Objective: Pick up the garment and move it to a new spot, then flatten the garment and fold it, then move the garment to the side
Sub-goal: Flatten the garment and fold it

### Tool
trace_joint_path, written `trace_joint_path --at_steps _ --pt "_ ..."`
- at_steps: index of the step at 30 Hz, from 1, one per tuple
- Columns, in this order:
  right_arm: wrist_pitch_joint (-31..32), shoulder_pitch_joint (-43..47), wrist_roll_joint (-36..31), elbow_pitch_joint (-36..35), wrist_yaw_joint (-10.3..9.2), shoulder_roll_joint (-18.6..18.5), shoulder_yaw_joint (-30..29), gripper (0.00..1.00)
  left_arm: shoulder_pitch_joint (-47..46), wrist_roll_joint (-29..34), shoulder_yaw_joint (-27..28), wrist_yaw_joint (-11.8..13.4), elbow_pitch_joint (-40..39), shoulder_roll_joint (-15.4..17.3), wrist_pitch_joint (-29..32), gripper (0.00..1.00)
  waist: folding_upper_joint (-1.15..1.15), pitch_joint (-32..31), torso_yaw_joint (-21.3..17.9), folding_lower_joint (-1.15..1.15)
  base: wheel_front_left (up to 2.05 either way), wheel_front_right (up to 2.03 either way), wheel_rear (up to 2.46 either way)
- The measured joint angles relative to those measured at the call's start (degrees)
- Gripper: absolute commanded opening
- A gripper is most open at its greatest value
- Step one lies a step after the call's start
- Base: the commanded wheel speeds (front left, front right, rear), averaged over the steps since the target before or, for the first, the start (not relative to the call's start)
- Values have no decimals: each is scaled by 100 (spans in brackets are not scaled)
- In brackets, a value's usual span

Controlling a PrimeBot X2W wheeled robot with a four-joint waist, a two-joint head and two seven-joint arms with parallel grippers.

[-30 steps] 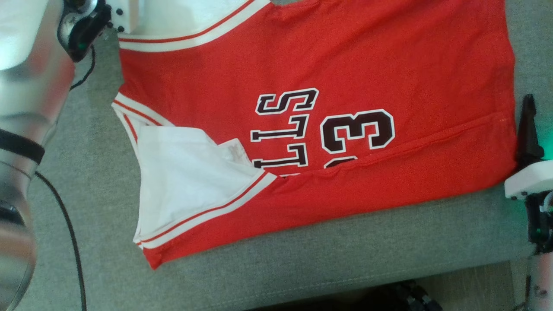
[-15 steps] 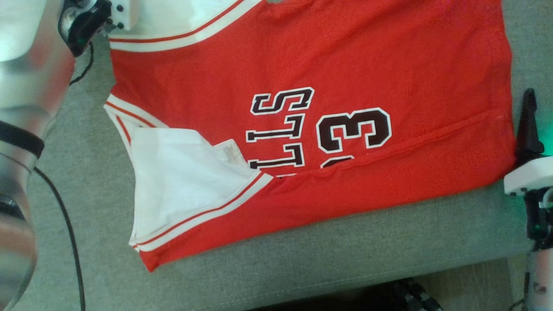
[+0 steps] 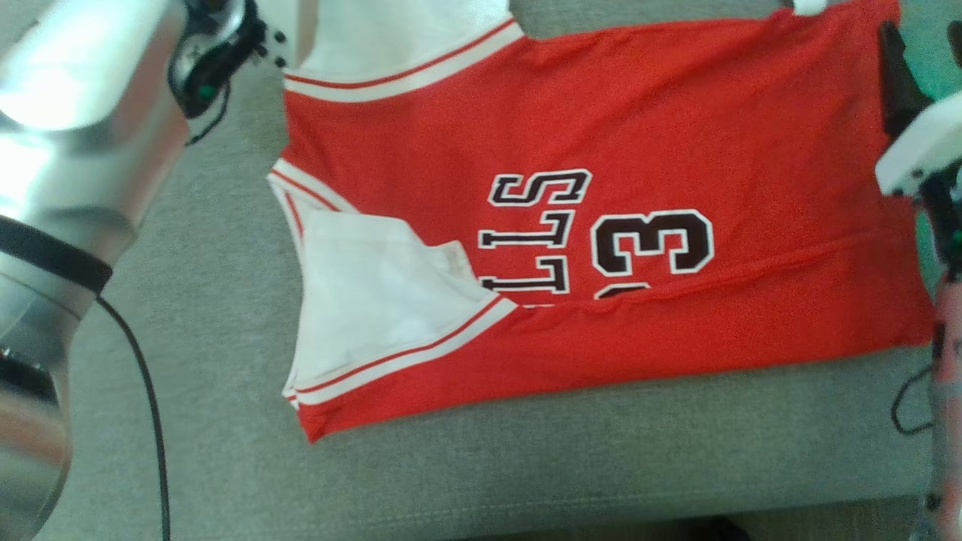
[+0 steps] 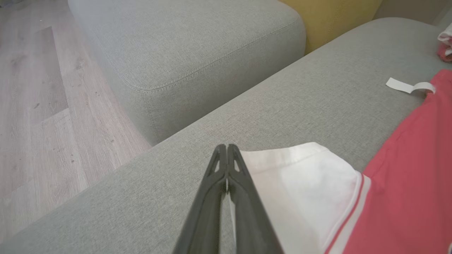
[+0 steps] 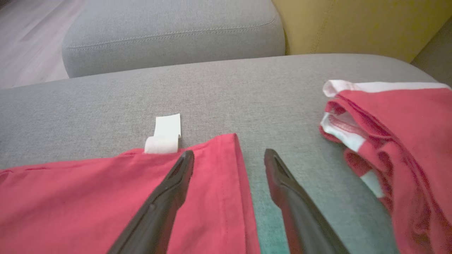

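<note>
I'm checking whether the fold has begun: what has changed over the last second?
The left gripper has closed on the white edge of the jersey. The right gripper moved along the hem toward the far corner and stands open astride it. The head camera also shifted, so the whole picture slid. The jersey lies as before on the grey couch, near edge folded over.

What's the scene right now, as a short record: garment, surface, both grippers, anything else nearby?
garment: red basketball jersey with white trim, spread flat, near edge folded over
surface: grey fabric sofa cushion
left gripper: shut on the jersey's white sleeve edge
right gripper: open, straddling the jersey's red hem corner, not gripping
nearby: second red and white garment, bunched, apart from the jersey
</note>
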Motion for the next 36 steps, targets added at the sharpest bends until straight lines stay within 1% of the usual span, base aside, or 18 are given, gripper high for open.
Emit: trace_joint_path --at_steps 3,5,6,10,21,23,24,27,28,29,30,31,32,36 --pt "347 -331 27 454 0 -45 36 100 64 -27 -55 0 -213 40 -13 0 0 -72 136 0 0 0 0" --pt "457 -448 51 683 -1 -76 33 100 64 -29 -63 0 -345 89 -13 0 0 -103 204 0 0 0 0" --pt "467 -524 140 868 -1 -93 26 100 64 -29 -70 0 -458 115 -13 0 0 -115 251 0 0 0 0" --pt "500 -724 93 1224 -1 -158 30 100 65 -29 -125 8 -648 163 -12 0 0 -81 294 0 0 0 0" --pt "407 -1157 -36 1814 -1 -276 87 100 147 -29 -177 60 -870 260 38 0 0 -14 339 0 0 0 0" --pt "363 -1185 -45 1852 -1 -275 140 92 168 -33 -183 60 -873 265 38 0 0 -23 338 0 0 0 0" --pt "344 -1186 -45 1874 -1 -275 160 82 169 -57 -183 60 -873 270 38 0 0 -28 337 0 0 0 0" --pt "336 -1186 -45 1944 -1 -274 190 65 168 -85 -188 60 -872 289 46 0 0 -37 332 0 0 0 0" --pt "330 -1187 -45 1951 -1 -274 192 58 168 -85 -191 60 -871 290 46 0 0 -39 330 0 0 0 0" --pt "314 -1190 -54 1963 -1 -274 191 48 168 -85 -194 60 -871 290 46 0 0 -42 330 0 0 0 0" --pt "312 -1196 -70 1984 -1 -274 191 42 168 -85 -197 60 -870 290 46 0 0 -45 332 0 0 0 0" --pt "312 -1204 -69 2002 -1 -274 191 33 168 -85 -200 60 -868 290 46 0 0 -48 334 0 0 0 0" --pt "296 -1210 -69 2007 -1 -274 189 31 168 -85 -204 60 -866 290 46 0 0 -51 336 0 0 0 0" --pt "235 -1282 -107 2017 -1 -275 152 33 168 -83 -242 59 -837 290 38 0 0 -52 349 0 0 0 0"
